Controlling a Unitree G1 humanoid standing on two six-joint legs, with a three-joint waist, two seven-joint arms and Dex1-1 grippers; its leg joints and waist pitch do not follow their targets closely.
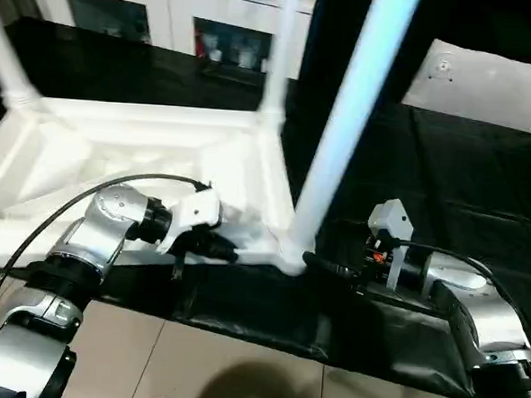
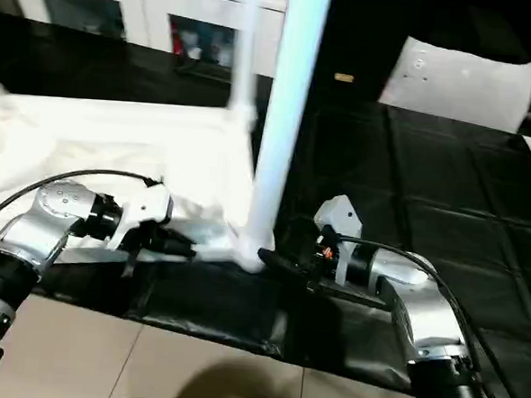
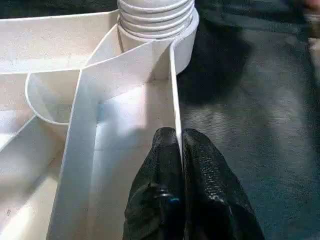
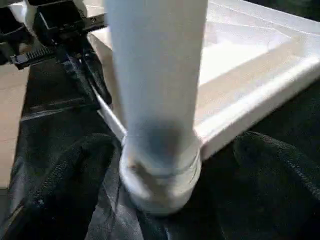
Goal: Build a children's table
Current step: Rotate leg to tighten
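Children's table lies upside down on a black sheet spread over a work table, its ribbed underside facing up. Three of its white legs stand up from the corner sockets: one at the far left, one at the far corner, and the nearest one rising from the socket at the near corner, between my two arms.

My left tool is closed on the thin rim wall of the tabletop, one black finger on each side of it, just beside the near corner socket. My right tool stands wide open around the base of the near leg, one finger on each side and neither pressing on it as far as I can tell.

Beyond the black sheet, pale floor tiles show at the near edge. At the back of the room stands a white cabinet with glass doors. A flat white panel with a small round fitting lies on the dark sheet to the far right, well apart from the table
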